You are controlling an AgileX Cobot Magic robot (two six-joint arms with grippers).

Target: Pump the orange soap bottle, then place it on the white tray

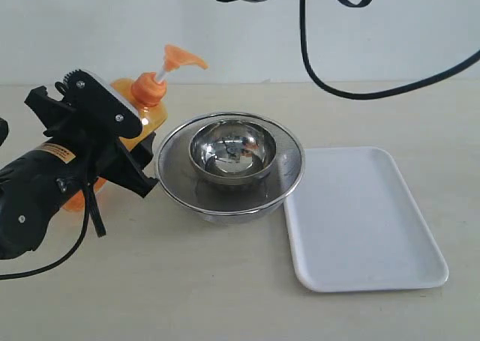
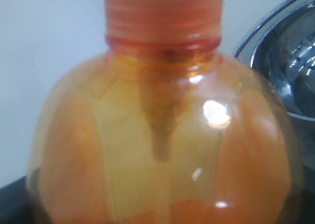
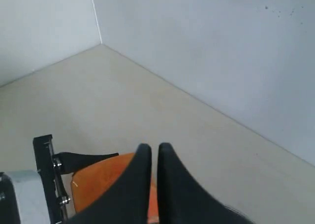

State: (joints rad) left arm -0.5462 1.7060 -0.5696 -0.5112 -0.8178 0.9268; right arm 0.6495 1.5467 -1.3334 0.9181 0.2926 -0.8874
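Note:
The orange soap bottle (image 1: 150, 116) stands left of the bowls, its orange pump head (image 1: 180, 58) raised on a white stem and pointing right. My left gripper (image 1: 135, 150) is closed round the bottle's body; in the left wrist view the bottle (image 2: 162, 135) fills the frame up to its ribbed collar. The white tray (image 1: 367, 221) lies empty at the right. My right gripper (image 3: 153, 147) is shut with nothing between its fingers, above the orange bottle (image 3: 98, 177). In the exterior view only part of the right arm shows, at the top edge.
A small steel bowl (image 1: 232, 150) sits inside a larger mesh bowl (image 1: 225, 198) between the bottle and the tray; the bowl's rim (image 2: 290, 61) shows beside the bottle. Black cables (image 1: 322, 71) hang at the top. A white wall backs the table.

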